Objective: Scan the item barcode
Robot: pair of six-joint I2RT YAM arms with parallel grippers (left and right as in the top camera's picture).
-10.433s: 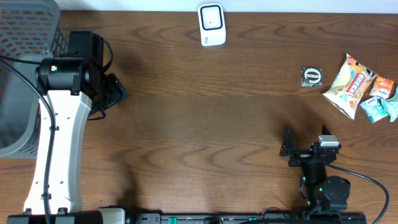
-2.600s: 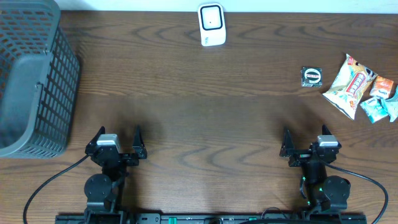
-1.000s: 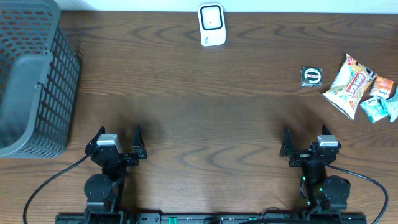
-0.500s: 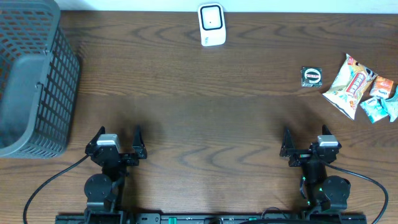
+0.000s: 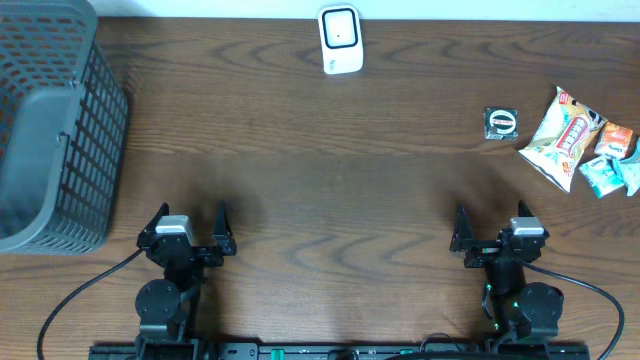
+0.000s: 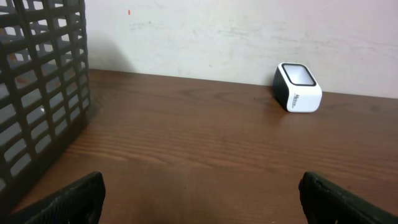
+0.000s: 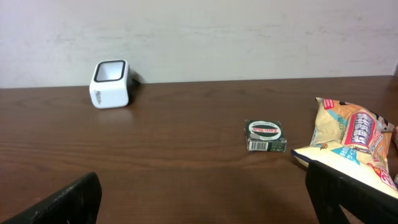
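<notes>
The left gripper [image 5: 190,216] hovers above the near edge of the tabletop [image 5: 330,200], its jaws spread wide with nothing between them; the right gripper [image 5: 489,224] hovers at the same edge, well apart to the right, its jaws spread just as wide and likewise holding nothing; in each wrist view only the two dark fingertips show at the bottom corners, with bare wood between them.

The white scanner [image 5: 340,40] stands at the far edge of the tabletop, near the middle, just in front of the pale wall; its dark window faces up and forward.

The items lie in a cluster at the right side, far from both grippers; a small dark packet with a white round label [image 5: 501,122] lies flat and alone, just left of the rest; a yellow snack bag [image 5: 562,136] lies tilted beside it, near but not touching; an orange packet [image 5: 616,140] and two teal packets [image 5: 610,170] crowd against the bag's right side at the tabletop's edge; whether they overlap the bag I cannot tell.

A grey mesh basket [image 5: 50,130] stands upright in the far left corner, and what shows of its inside is bare; cables trail from each arm's base along the near edge.
</notes>
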